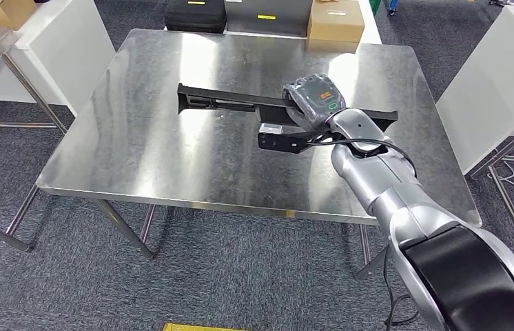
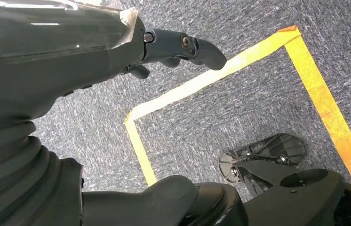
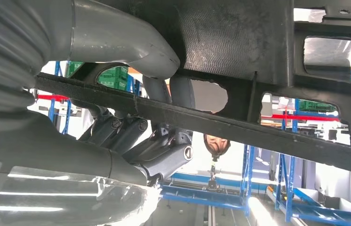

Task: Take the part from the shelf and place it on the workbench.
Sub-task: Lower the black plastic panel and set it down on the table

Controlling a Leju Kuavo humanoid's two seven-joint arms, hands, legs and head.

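Observation:
The part [image 1: 220,102] is a long black frame lying across the far half of the steel workbench [image 1: 144,158]; whether it rests on the top or hangs just above it I cannot tell. My right hand [image 1: 316,100] grips it right of its middle. In the right wrist view the thumb [image 3: 131,44] lies over the part [image 3: 239,37] and the dark fingers [image 3: 164,155] curl around a thin bar of it. My left hand [image 2: 93,56] hangs over grey carpet with its fingers apart and nothing in it.
A black case [image 1: 196,14], a grey case [image 1: 268,14] and a cardboard box [image 1: 337,21] stand just beyond the workbench's far edge. White tables flank it on the left [image 1: 34,41] and right [image 1: 502,76]. Yellow tape [image 2: 258,52] marks the floor.

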